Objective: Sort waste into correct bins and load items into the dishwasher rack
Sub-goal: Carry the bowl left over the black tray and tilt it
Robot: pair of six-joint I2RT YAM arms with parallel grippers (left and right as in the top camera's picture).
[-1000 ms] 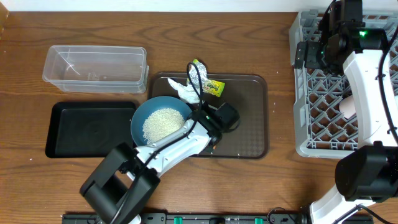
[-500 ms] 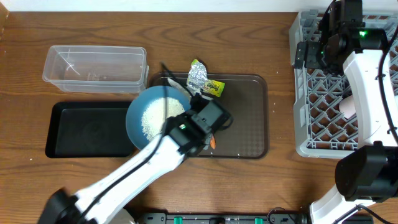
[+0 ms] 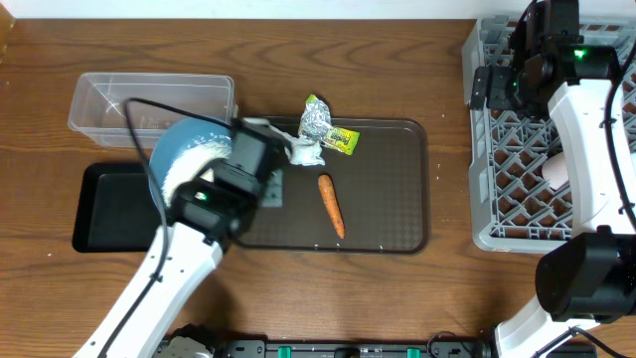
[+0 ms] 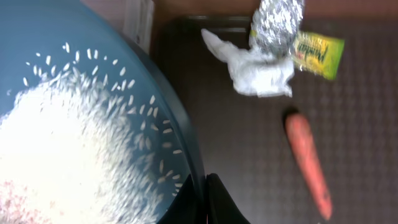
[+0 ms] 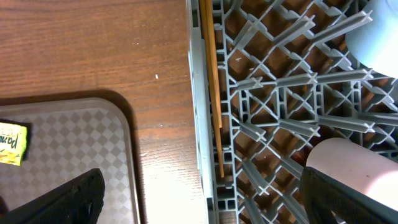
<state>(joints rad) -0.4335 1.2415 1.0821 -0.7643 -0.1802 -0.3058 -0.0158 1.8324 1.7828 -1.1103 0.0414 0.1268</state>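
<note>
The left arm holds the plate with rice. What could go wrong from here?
1. The left hand grips only the rim of the blue plate, so the plate may tilt or slip.
2. Loose grains of rice lie near the rim. The plate hangs over the gap between the clear tub and the black tray, so rice could fall in the wrong bin or on the table.

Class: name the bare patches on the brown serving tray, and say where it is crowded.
Bare: the serving tray's right half, between the carrot and the right rim. Crowded: the top-left, where the tissue and foil wrapper lie touching and the left arm overhangs.
</note>
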